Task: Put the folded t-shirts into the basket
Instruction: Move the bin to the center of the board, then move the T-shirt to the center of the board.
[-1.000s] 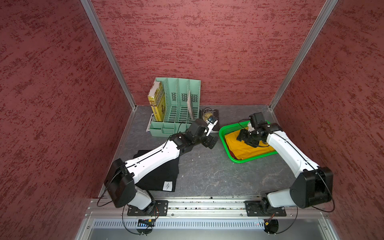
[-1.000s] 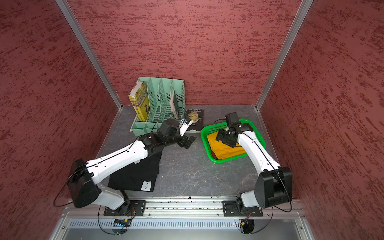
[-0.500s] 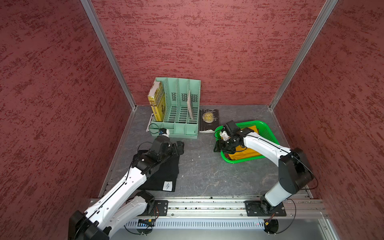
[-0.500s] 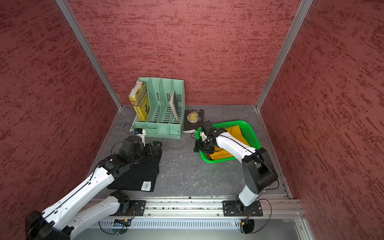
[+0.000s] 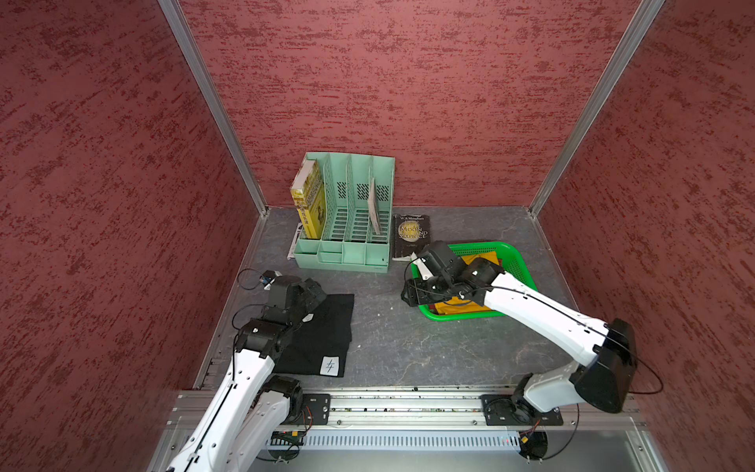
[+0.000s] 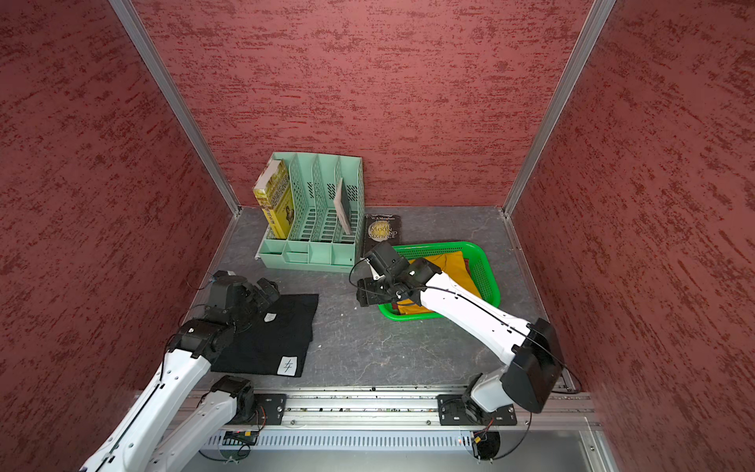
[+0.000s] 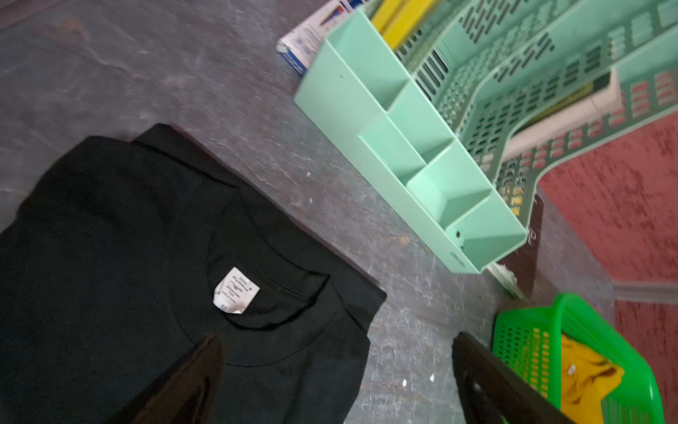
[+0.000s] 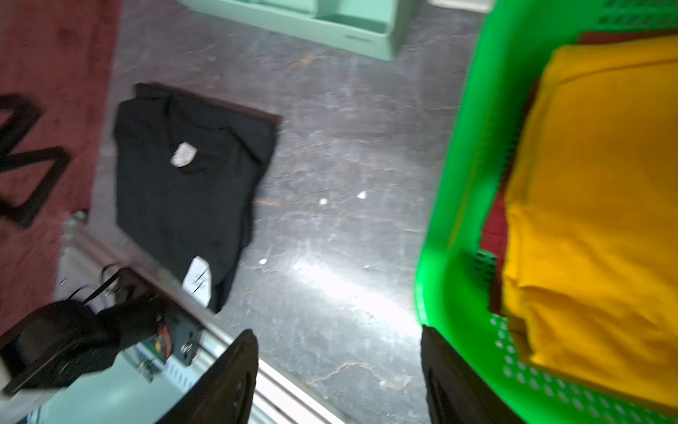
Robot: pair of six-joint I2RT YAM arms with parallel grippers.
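A black folded t-shirt (image 5: 322, 335) (image 6: 273, 339) lies flat on the table at the front left, with a white neck tag (image 7: 235, 290) and a white marked patch (image 8: 198, 281). My left gripper (image 5: 314, 292) (image 7: 335, 381) hangs open just over its collar end, holding nothing. The green basket (image 5: 490, 246) (image 6: 441, 245) (image 8: 462, 165) holds a mustard yellow shirt (image 6: 441, 261) (image 8: 594, 183) on top of a dark red one (image 8: 495, 220). My right gripper (image 5: 412, 294) (image 8: 339, 374) is open and empty over bare table, beside the basket's near left corner.
A mint-green file organizer (image 5: 347, 245) stands at the back with a yellow book (image 5: 308, 196) in its left slot. A black paperback (image 5: 410, 235) lies between it and the basket. Red walls close three sides; a metal rail (image 5: 408, 402) runs along the front.
My left arm pulled back from near the basket to the black shirt's collar. My right gripper left the basket's inside, swung to its near left corner and opened slightly wider.
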